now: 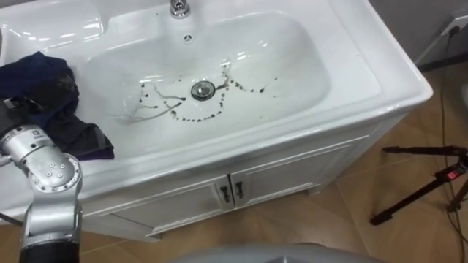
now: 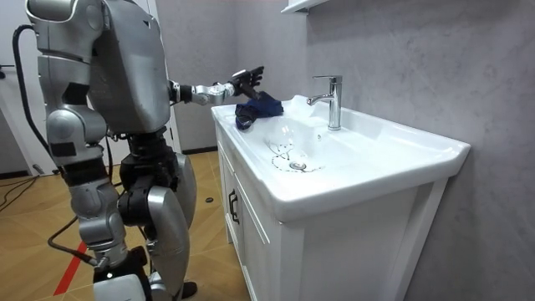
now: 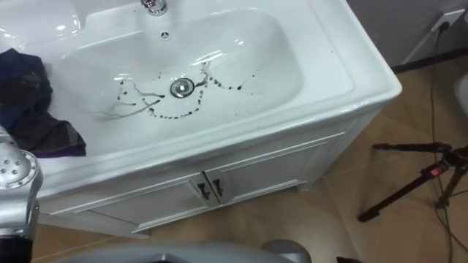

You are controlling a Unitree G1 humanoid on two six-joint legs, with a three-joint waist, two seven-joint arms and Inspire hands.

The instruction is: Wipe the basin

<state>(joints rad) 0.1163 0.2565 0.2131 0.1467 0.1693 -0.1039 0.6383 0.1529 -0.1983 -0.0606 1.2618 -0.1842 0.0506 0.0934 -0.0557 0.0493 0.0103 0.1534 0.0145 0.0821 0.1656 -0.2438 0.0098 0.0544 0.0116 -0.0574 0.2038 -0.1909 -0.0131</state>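
Observation:
The white basin point(image 1: 351, 73) has dark spots and streaks point(image 1: 175, 109) around its drain point(image 1: 203, 90). A dark blue cloth point(image 1: 51, 95) lies bunched on the rim at the basin's left side. My left arm comes in from the lower left. In the room view my left hand point(image 2: 247, 81) hovers just above the cloth point(image 2: 257, 107) with its fingers spread, and it is open. I stand at the front of the vanity. My right arm hangs at my side, with the right hand point(image 2: 113, 267) low by my leg.
A chrome tap point(image 2: 333, 100) stands at the back of the basin. Two cabinet doors point(image 1: 234, 191) sit below the rim. A black tripod point(image 1: 431, 183) lies on the wooden floor to my right, near a wall socket point(image 1: 457, 25).

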